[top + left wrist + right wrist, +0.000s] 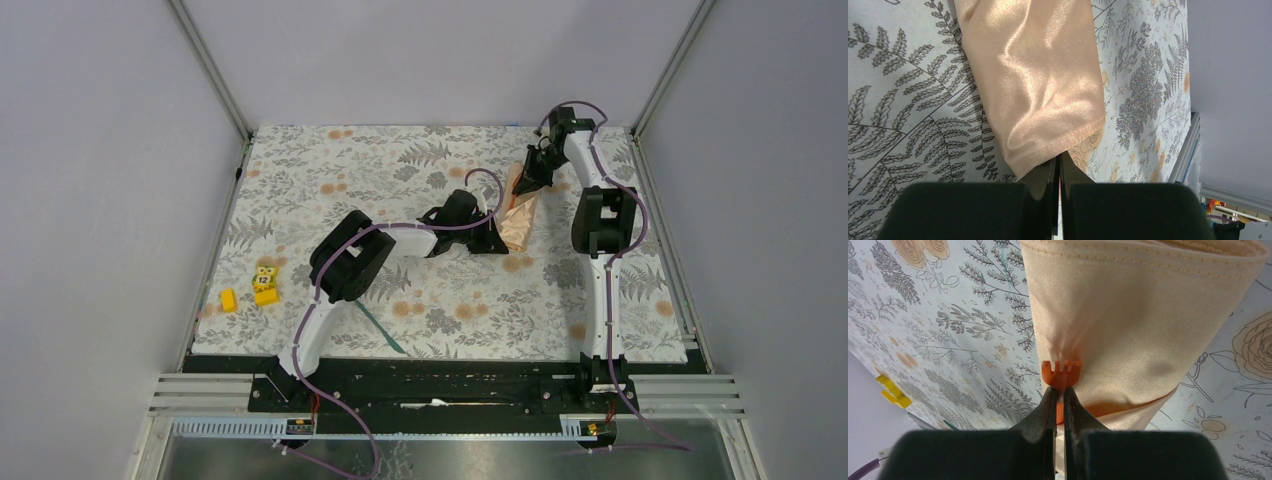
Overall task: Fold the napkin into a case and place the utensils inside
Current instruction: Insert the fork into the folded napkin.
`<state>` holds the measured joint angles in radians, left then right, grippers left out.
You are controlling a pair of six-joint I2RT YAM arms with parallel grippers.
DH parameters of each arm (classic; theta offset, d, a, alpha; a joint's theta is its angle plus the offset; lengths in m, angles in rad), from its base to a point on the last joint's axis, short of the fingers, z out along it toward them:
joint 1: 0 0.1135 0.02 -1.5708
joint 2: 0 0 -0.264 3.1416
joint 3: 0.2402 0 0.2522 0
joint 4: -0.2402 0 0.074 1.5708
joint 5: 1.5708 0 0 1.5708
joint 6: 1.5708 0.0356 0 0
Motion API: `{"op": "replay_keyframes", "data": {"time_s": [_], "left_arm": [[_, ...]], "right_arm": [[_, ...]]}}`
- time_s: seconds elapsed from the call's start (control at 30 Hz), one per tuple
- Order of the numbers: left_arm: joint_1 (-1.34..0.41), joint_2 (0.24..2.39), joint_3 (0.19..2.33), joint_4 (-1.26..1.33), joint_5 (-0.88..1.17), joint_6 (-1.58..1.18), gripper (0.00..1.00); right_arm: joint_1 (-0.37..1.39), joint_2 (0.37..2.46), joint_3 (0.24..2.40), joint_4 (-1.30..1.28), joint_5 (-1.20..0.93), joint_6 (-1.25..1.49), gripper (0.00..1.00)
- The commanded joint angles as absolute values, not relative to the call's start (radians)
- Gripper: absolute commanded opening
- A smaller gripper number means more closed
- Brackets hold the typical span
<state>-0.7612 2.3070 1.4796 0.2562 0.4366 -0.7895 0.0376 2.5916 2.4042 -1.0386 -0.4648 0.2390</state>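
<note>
Orange fork (pixel 1062 374), handle hidden between right jaws

The left arm (pixel 400 240) and right arm (pixel 606 290) are white-shelled links joined by bulky black housings. A thin purple cable (pixel 478 173) runs back from each set of jaws along its arm. The left gripper (pixel 1057 162) has two dark tapered fingers (pixel 1040 180) springing from broad matte-black blocks just behind the jaws. The right gripper (pixel 1058 392) matches it, with a white connector (pixel 883 454) off to one side.
</note>
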Motion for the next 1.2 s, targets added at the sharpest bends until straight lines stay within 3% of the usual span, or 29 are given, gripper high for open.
{"op": "replay_keyframes", "data": {"time_s": [0.0, 0.37, 0.8, 1.0, 1.17], "left_arm": [[-0.759, 2.323, 1.476, 0.218, 0.374, -0.751, 0.01], [-0.759, 2.317, 1.475, 0.218, 0.374, -0.751, 0.01], [-0.759, 2.287, 1.462, 0.209, 0.378, -0.741, 0.03], [-0.759, 2.253, 1.429, 0.213, 0.383, -0.743, 0.09], [-0.758, 2.197, 1.374, 0.223, 0.386, -0.747, 0.22]], "right_arm": [[0.055, 2.610, 2.433, -1.077, -0.463, 0.223, 0.07], [0.056, 2.626, 2.439, -1.059, -0.445, 0.234, 0.11], [0.064, 2.601, 2.450, -1.045, -0.438, 0.245, 0.28], [0.064, 2.562, 2.446, -1.042, -0.421, 0.248, 0.37], [0.064, 2.506, 2.428, -1.037, -0.395, 0.249, 0.45]]}}
